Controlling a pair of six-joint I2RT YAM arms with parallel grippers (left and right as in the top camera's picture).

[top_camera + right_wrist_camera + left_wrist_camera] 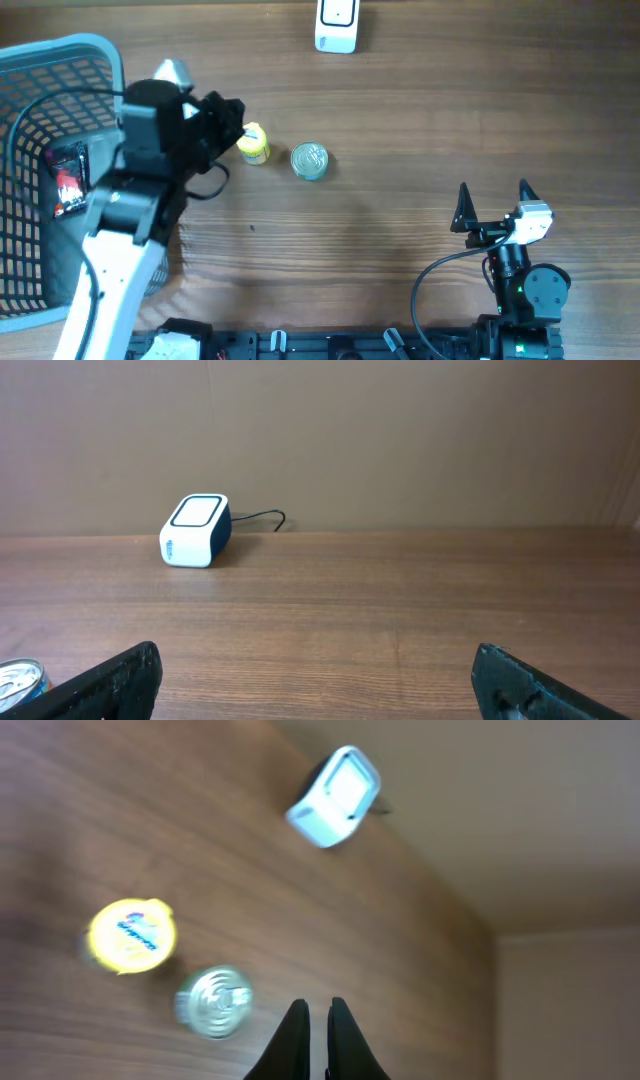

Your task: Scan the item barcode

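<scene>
Left fingers (290, 1042) closed, empty | can (213, 1003) just beside, seemingly apart | right fingers (118, 682) spread wide

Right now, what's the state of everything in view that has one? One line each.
Left hand: shut, empty.
Right hand: open, empty.
Yellow tub: upright on the table, lid on, not held.
Tin can: upright, sealed, pull tab in place.
Scanner: standing at the far edge, cable attached.
Basket: holds a dark packet.

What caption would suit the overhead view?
Shut left gripper near a yellow cup and tin; right gripper open, scanner at the far edge.
</scene>
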